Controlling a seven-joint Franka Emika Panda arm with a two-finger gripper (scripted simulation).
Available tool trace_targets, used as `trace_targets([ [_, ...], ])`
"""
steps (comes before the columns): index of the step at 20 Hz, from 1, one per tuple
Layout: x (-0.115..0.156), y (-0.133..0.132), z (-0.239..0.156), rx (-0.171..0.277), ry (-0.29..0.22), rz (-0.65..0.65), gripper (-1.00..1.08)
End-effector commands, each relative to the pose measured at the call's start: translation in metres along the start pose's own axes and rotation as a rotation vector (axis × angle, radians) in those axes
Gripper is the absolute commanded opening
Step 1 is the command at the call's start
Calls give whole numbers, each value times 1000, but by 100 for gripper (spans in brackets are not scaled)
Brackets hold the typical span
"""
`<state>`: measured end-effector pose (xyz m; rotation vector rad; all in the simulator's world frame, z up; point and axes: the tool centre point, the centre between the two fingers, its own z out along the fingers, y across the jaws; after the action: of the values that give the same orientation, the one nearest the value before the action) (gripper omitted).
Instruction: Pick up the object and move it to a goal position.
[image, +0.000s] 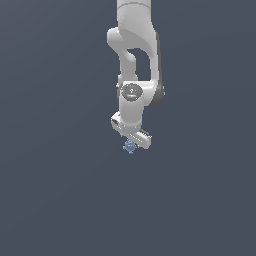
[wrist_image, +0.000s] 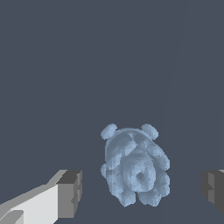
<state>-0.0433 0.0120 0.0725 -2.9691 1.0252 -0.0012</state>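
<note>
Directly beneath the white arm in the exterior view, the gripper (image: 131, 144) hung just over the tiny light-blue knobbly object (image: 130, 146). In the wrist view its grey fingertips (wrist_image: 70, 193) stood spread wide, with the object (wrist_image: 134, 168) between them, touching neither.

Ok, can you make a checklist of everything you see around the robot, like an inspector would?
Surface: plain dark grey-blue, no marks seen.
Job's things: light-blue knobbly object, just below the gripper; goal position not marked in either view.
Clutter: nothing seen.
Grippers: gripper open, one finger on each side of the object, gaps visible, not touching it.
Cables: nothing seen.
Surroundings: white arm coming down from the top of the exterior view; nothing else seen.
</note>
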Motion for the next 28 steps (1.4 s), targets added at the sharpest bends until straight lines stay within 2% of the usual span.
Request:
trace_targets([
  [1, -1, 1, 13, -1, -1, 2, 100],
  [9, 0, 0, 31, -1, -1, 3, 100],
  [10, 0, 0, 31, -1, -1, 3, -100],
  [22, 1, 0, 30, 0, 0, 3, -100],
  [28, 17, 2, 23, 0, 0, 3, -100],
])
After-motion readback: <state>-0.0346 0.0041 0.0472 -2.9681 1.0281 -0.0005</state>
